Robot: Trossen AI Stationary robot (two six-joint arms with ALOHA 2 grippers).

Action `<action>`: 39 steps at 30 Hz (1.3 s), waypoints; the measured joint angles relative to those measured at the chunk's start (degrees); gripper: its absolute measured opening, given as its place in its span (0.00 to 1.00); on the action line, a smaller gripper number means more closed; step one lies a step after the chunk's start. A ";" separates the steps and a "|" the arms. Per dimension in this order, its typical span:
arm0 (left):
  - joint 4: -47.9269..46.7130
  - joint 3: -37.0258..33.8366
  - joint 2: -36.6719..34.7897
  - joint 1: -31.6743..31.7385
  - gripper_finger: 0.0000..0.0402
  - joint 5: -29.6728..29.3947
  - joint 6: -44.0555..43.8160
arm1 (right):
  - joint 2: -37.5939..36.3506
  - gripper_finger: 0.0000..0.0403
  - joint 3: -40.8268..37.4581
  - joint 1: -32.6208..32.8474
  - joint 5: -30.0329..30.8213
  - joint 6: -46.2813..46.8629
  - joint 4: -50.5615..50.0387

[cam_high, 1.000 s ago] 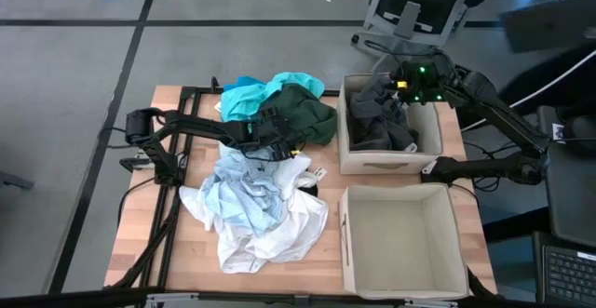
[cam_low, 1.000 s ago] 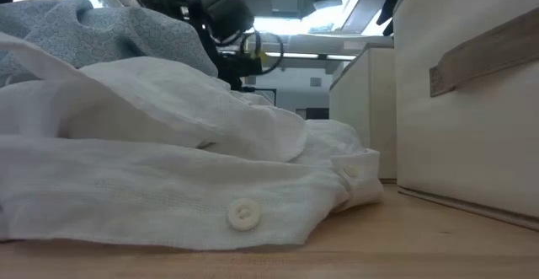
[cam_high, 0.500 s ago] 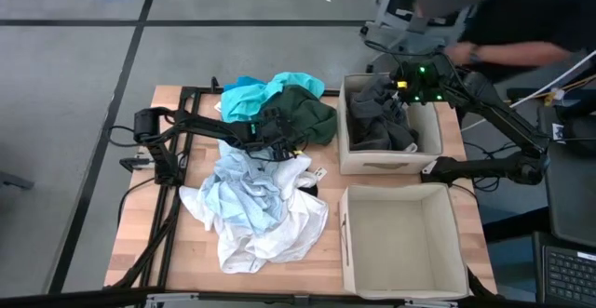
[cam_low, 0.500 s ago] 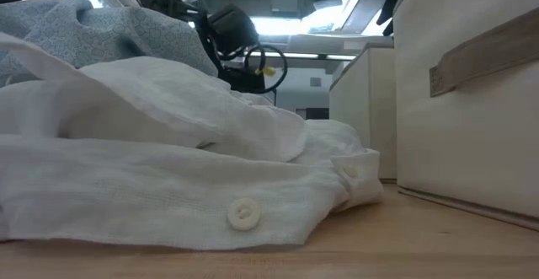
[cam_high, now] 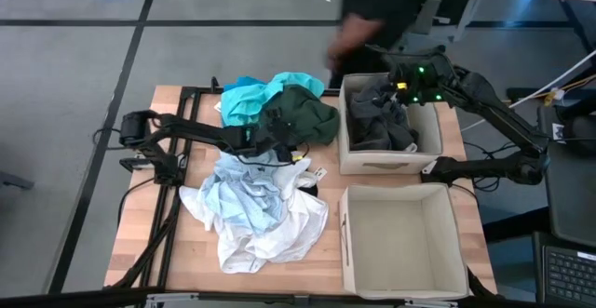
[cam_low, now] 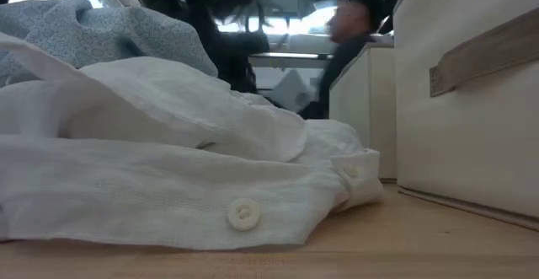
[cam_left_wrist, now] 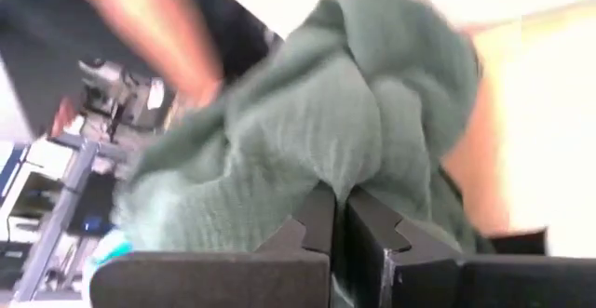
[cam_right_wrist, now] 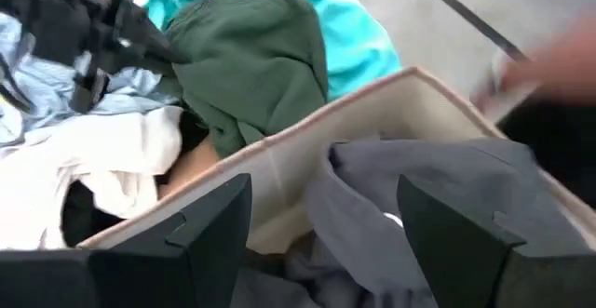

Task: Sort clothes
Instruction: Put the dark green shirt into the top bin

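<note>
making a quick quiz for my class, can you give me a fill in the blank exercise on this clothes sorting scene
1. The left gripper is shut on the dark ______ garment.
2. The right gripper hangs open over the far box, which holds dark ______ clothes.
3. The near box is ______.
4. The white shirt on the table shows a round ______ in the low view.

Missing words: green; grey; empty; button
</note>
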 joint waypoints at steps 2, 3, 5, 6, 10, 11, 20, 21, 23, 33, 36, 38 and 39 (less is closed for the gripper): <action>0.68 0.04 -2.43 -0.81 0.01 -0.10 -0.17 | 0.02 0.67 -1.58 0.00 -2.50 -0.03 2.00; 0.46 0.04 -3.69 -1.16 0.01 -0.09 -0.25 | 0.02 0.67 -2.49 0.00 -3.70 -0.03 3.54; 0.53 0.04 -6.04 -1.73 0.01 -0.07 -0.32 | 0.02 0.67 -4.53 0.45 -6.55 -0.02 6.86; 0.29 0.04 -7.19 -1.92 0.01 -0.06 -0.30 | 0.03 0.67 -5.57 0.99 -7.78 -0.03 8.57; 0.56 0.04 -11.49 -2.13 0.01 0.02 -0.57 | 0.04 0.67 -9.29 5.11 -8.90 -1.35 16.34; 0.50 0.04 -12.33 -2.12 0.01 0.02 -0.63 | 0.18 0.67 -10.03 6.56 -8.90 -1.85 18.06; 0.98 0.04 -17.07 -2.10 0.01 0.09 -1.88 | 5.36 0.67 -12.92 17.98 -7.79 -3.67 33.55; 0.92 0.04 -17.13 -2.10 0.01 0.12 -2.20 | 6.51 0.67 -12.92 19.01 -6.73 -3.72 34.90; 0.94 0.04 -17.15 -2.10 0.01 0.62 -3.18 | 8.85 0.67 -12.94 20.95 -3.59 -3.73 37.55; 0.89 0.04 -17.15 -2.10 0.01 0.92 -4.63 | 18.65 0.67 -12.94 27.59 11.76 -4.77 51.90; 0.89 0.04 -17.15 -2.10 0.01 1.11 -4.64 | 20.99 0.67 -12.94 28.44 14.18 -4.71 55.88; 1.22 0.04 -17.15 -2.10 0.02 1.48 -4.65 | 22.68 0.67 -12.94 28.61 14.25 -4.63 58.64; 1.55 0.04 -17.15 -2.10 0.01 1.65 -4.63 | 23.44 0.67 -12.94 28.61 14.31 -4.46 59.78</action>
